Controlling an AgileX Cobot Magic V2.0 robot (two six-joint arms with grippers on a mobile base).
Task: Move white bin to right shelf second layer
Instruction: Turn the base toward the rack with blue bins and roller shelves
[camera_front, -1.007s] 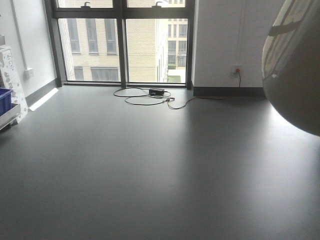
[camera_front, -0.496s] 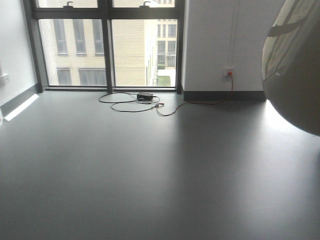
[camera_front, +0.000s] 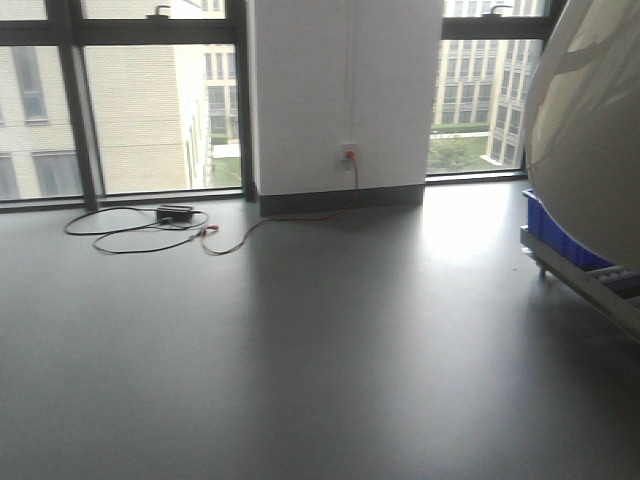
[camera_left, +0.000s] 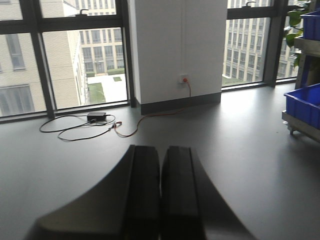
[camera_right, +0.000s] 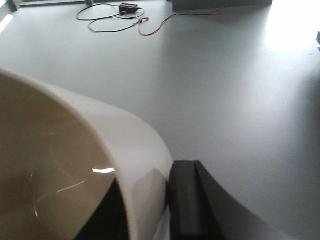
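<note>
Front-facing view has swung to the right within the last second: the cable (camera_front: 140, 228) on the floor (camera_front: 320, 370), which sat near the centre, is now out at 9 o'clock, the window that filled the middle has slid off to the left, and a white pillar (camera_front: 340, 90) stands at 12 o'clock. New at 4 o'clock is the corner of the shelf (camera_front: 600, 285), with white rollers on its low level and a blue crate (camera_front: 552, 232) behind its rail. I read this as the base turning toward the shelf while carrying the load, so the task is in its transport stage, with the approach and the placing not yet done.

Across all three moments the bin (camera_front: 590, 130) keeps the same spot at 3 o'clock, raised and close to the lens, so it is riding with the robot rather than sitting anywhere. From the right wrist, the bin's wall fills 8 o'clock, and the right gripper (camera_right: 150, 210) is clamped over that wall: one finger (camera_right: 186, 200) presses the outside, and the other seems to be the dark shape inside the rim. The bin is well apart from the shelf.

The left gripper (camera_left: 161, 200) has its fingers pressed together with nothing between them, pointing at open floor; from there the shelf lies at 3 o'clock with two levels showing, and I cannot tell which counts as the second
</note>
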